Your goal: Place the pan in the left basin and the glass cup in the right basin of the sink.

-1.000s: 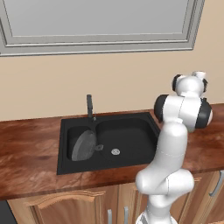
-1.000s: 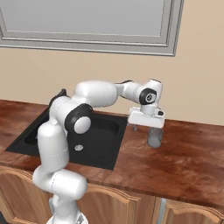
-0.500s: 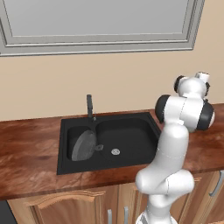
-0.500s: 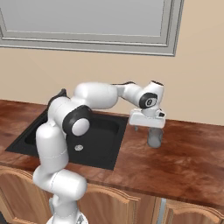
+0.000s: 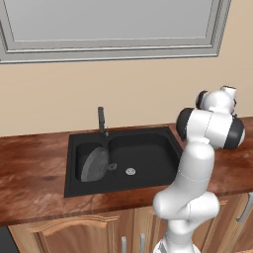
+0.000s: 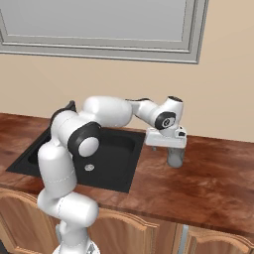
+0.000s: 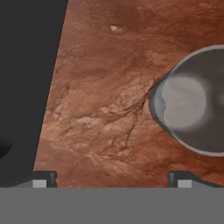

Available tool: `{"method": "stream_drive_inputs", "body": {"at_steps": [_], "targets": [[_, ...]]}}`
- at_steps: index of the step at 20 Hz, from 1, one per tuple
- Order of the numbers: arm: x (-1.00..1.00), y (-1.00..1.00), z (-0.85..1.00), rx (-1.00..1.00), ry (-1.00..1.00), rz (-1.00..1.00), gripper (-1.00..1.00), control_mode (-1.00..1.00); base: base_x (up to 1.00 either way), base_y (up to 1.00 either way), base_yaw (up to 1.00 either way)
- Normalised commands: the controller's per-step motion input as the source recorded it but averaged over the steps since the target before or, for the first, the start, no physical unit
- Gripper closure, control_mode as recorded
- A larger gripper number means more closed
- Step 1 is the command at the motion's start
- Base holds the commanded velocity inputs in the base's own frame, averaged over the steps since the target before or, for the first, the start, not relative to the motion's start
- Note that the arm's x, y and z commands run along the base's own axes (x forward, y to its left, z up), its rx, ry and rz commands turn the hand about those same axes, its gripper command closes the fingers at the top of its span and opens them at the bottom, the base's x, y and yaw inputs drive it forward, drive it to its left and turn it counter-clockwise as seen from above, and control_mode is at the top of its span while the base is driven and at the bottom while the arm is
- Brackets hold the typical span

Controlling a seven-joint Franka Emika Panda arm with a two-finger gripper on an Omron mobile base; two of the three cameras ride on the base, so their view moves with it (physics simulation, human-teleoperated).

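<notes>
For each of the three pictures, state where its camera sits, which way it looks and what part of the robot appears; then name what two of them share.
Left base view: behind the arm, left; faces the sink, pan in the left basin; arm at lower right.
Right base view: behind, right; arm at lower left, gripper over the glass cup.
Hand view: looks down at the countertop; finger tips apart.
Shared: cup, sink.
</notes>
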Motion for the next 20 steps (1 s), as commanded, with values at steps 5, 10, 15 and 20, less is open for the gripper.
{"method": "stream_drive_inputs", "body": {"at_steps": [5,10,15,20], "targets": [[0.18,0.00,-0.08,-0.03,0.00,-0.05,-1.00,-1.00,0.00,0.00,0.00],[0.18,0.00,-0.04,-0.04,-0.01,-0.01,-1.00,-1.00,0.00,0.00,0.00],[0.16,0.00,-0.06,-0.07,-0.01,0.00,-1.00,-1.00,0.00,0.00,0.00],[0.16,-0.05,-0.11,-0.08,0.00,0.00,-1.00,-1.00,0.00,0.00,0.00]]}}
